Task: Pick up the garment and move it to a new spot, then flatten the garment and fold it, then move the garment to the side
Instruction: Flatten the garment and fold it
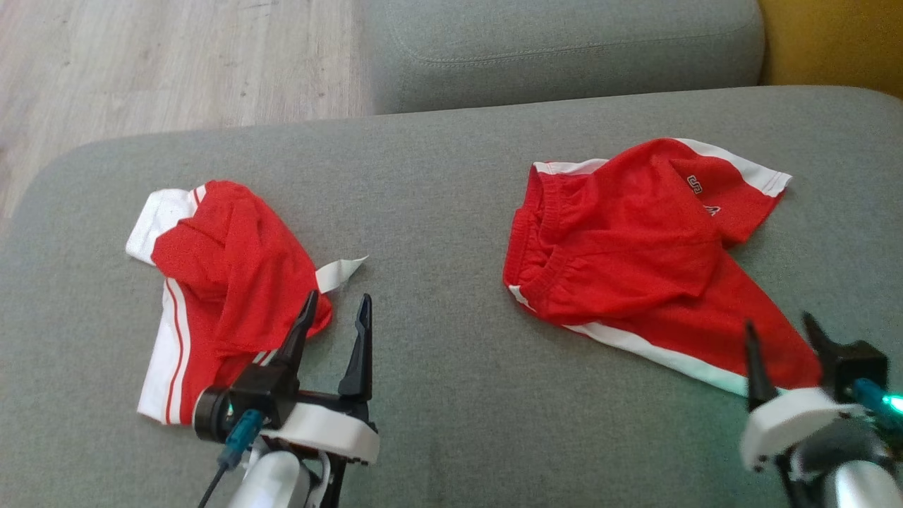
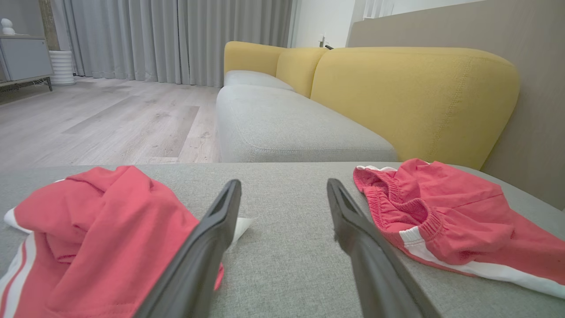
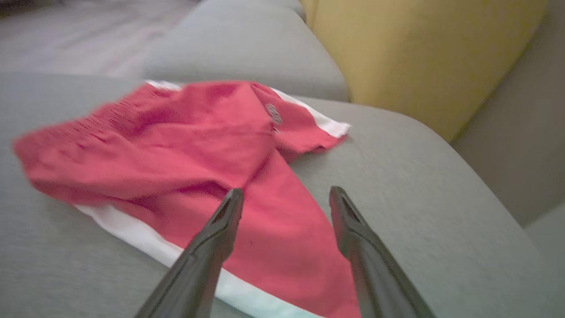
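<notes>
Red shorts (image 1: 635,261) lie crumpled on the right of the grey sofa seat (image 1: 437,212); right hand (image 1: 777,323) gapes empty over their near tip; left hand (image 1: 338,298), wide open and empty, at the seat's left beside a second red garment (image 1: 226,282).

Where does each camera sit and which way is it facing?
Head view: high, looking down on the grey cushion; left gripper and right gripper open at the bottom.
Left wrist view: low over the cushion, facing the yellow sofa back; own fingers between crumpled garment and red shorts.
Right wrist view: tilted down at the shorts; own fingers over them.
Shared: all show the shorts.
</notes>
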